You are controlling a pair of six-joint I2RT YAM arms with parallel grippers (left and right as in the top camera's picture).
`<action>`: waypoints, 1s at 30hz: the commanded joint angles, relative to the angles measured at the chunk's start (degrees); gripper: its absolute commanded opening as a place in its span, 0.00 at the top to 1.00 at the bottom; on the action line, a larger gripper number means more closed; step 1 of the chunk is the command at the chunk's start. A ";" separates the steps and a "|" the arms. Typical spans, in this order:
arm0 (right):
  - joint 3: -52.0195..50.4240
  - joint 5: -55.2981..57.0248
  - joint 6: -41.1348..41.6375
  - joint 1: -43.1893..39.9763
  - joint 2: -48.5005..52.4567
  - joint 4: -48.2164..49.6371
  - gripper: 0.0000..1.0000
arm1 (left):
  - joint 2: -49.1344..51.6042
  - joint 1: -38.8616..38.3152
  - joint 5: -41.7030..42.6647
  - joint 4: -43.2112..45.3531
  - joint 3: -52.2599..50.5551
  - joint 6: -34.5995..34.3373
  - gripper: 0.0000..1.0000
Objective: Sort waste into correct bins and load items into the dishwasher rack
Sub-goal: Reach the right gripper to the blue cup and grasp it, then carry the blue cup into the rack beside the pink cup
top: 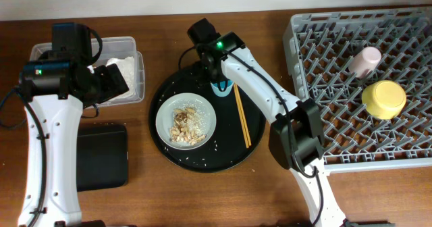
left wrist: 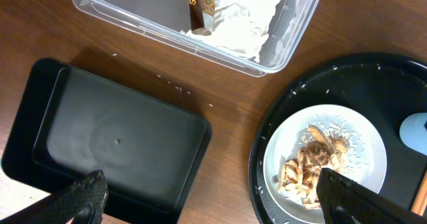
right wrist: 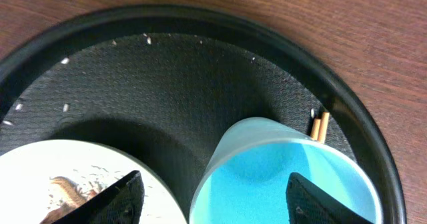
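Observation:
My right gripper [right wrist: 213,199] is open over the light blue cup [right wrist: 287,181], which stands on the round black tray. One finger hangs inside the cup, the other outside its wall above the plate's edge. The grey-white plate [top: 204,114] carries beige food scraps [top: 184,124] and rice grains. Chopsticks [top: 241,115] lie on the tray beside the cup [top: 222,88]. My left gripper [left wrist: 217,201] hangs open and empty above the table, between the shallow black tray [left wrist: 120,144] and the plate [left wrist: 363,144]. White napkins [left wrist: 243,21] and a gold-brown wrapper [left wrist: 200,4] lie in the clear box [top: 138,78].
The grey dishwasher rack [top: 317,58] fills the right side, with a pink cup [top: 364,60] and a yellow bowl [top: 383,98] in it. The round black tray [top: 169,149] sits mid-table with scattered rice. The right arm's forearm crosses the rack's left edge.

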 commanded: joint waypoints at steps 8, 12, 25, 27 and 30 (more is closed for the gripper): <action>2.10 -2.43 5.38 1.20 1.97 -3.37 0.81 | -0.15 0.04 -0.63 -0.02 -0.07 0.87 0.01; 14.73 -5.62 5.38 -1.64 -0.63 -14.34 0.96 | -0.15 0.04 -0.63 -0.02 -0.07 0.87 0.01; 45.13 -29.53 -16.81 -59.58 -4.07 -33.97 0.96 | -0.15 0.04 -0.63 -0.02 -0.07 0.87 0.01; 45.07 -40.41 -28.55 -68.26 -2.25 -33.55 0.96 | -0.13 0.04 -0.63 -0.02 -0.07 0.87 0.01; 39.45 -58.47 -32.89 -77.18 4.81 -26.27 0.96 | -0.15 0.04 -0.63 -0.02 -0.07 0.87 0.01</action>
